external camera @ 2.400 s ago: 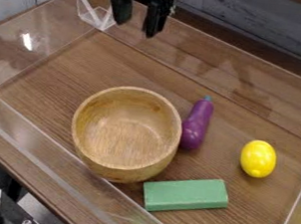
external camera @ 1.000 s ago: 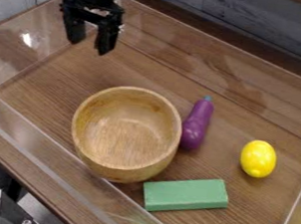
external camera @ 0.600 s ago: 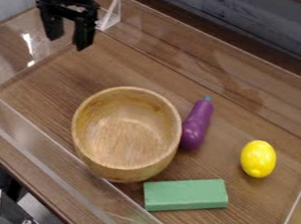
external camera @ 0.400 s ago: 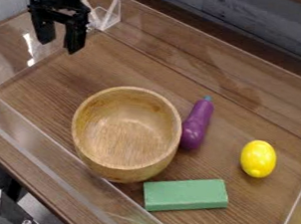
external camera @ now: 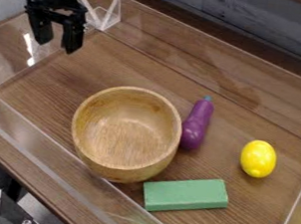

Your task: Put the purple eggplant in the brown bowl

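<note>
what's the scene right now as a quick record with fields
surface: wooden table with clear walls
bowl: empty, centre-left
eggplant: on the table, right beside the bowl
lemon: right of the eggplant, apart
green block: in front of the bowl
claw: open, empty, pointing down, far back left, away from the eggplant
task state: eggplant not yet picked up

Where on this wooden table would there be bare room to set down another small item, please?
Bare wood lies behind the purple eggplant and yellow lemon, towards the far clear wall, and left of the brown bowl below the open gripper. It is crowded at the near middle, where bowl, eggplant and green block cluster.
</note>
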